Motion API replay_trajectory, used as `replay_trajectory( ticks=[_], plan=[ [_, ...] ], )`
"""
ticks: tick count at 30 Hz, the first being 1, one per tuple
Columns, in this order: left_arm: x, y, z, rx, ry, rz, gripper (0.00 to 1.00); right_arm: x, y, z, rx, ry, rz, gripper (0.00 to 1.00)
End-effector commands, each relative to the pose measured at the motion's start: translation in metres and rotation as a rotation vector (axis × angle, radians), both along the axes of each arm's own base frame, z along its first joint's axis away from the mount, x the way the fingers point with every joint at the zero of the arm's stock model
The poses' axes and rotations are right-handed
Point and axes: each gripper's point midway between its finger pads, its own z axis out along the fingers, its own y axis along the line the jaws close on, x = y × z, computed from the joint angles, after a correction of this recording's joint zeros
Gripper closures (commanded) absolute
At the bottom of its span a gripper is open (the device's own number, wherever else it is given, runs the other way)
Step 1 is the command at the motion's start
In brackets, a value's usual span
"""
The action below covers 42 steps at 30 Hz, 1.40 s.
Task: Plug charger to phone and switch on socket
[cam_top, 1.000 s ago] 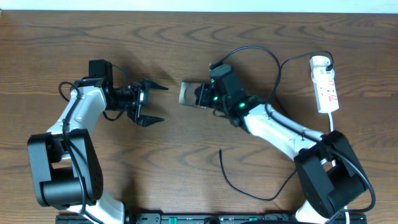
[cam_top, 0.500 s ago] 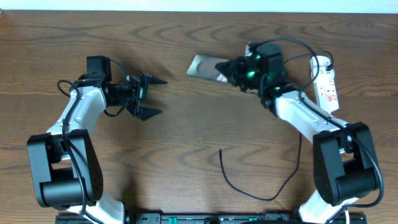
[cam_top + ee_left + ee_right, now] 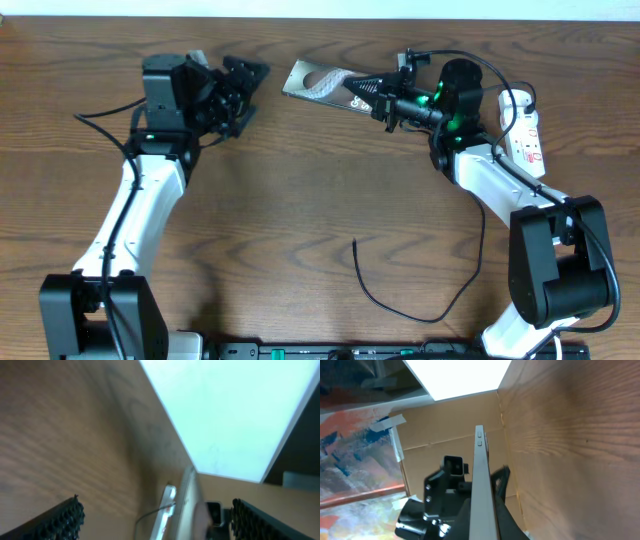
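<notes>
My right gripper (image 3: 375, 97) is shut on the phone (image 3: 315, 82), a flat dark slab with white lettering, and holds it tilted in the air over the back of the table. In the right wrist view the phone (image 3: 482, 475) stands edge-on between my fingers (image 3: 485, 527). My left gripper (image 3: 236, 92) is open and empty, raised, facing the phone from the left. In the left wrist view its fingers (image 3: 156, 509) frame the phone's edge (image 3: 191, 497). The black charger cable (image 3: 405, 300) lies curled at the front, tip (image 3: 355, 243) free. The white socket (image 3: 524, 135) lies at the far right.
A thicker black cable (image 3: 470, 70) loops over the right arm near the socket. The wooden table (image 3: 300, 200) spreads between the arms. Its back edge (image 3: 320, 18) runs just behind both grippers.
My right gripper has lifted the phone and carried it back and to the right. My left arm has risen and swung toward the back, its open gripper now facing the phone.
</notes>
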Motion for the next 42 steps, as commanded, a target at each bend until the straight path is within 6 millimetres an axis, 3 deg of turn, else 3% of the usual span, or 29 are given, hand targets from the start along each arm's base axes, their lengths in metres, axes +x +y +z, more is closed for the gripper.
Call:
replay_trajectory(
  ticks=[1,8,16,26,33,42],
  plan=[
    [0.012,0.006,0.013,-0.036,-0.013,0.119,0.08,-0.009,0.010,0.011,0.032,0.019,0.044,0.99],
    [0.012,-0.001,0.020,-0.055,-0.042,0.083,0.08,-0.010,0.023,0.023,0.068,-0.002,0.027,0.99],
    [0.014,-0.013,0.049,-0.148,-0.124,0.029,0.08,-0.011,0.039,0.037,0.112,-0.023,-0.001,0.99],
    [0.012,-0.024,0.056,-0.170,-0.139,-0.001,0.08,-0.009,0.051,0.044,0.141,-0.022,-0.050,0.99],
    [0.016,-0.021,0.060,-0.176,-0.157,0.022,0.08,-0.006,0.064,0.060,0.216,-0.020,-0.134,0.99],
    [0.017,-0.020,0.063,-0.182,-0.167,0.028,0.09,-0.016,0.085,0.060,0.225,-0.008,-0.149,0.99]
  ],
)
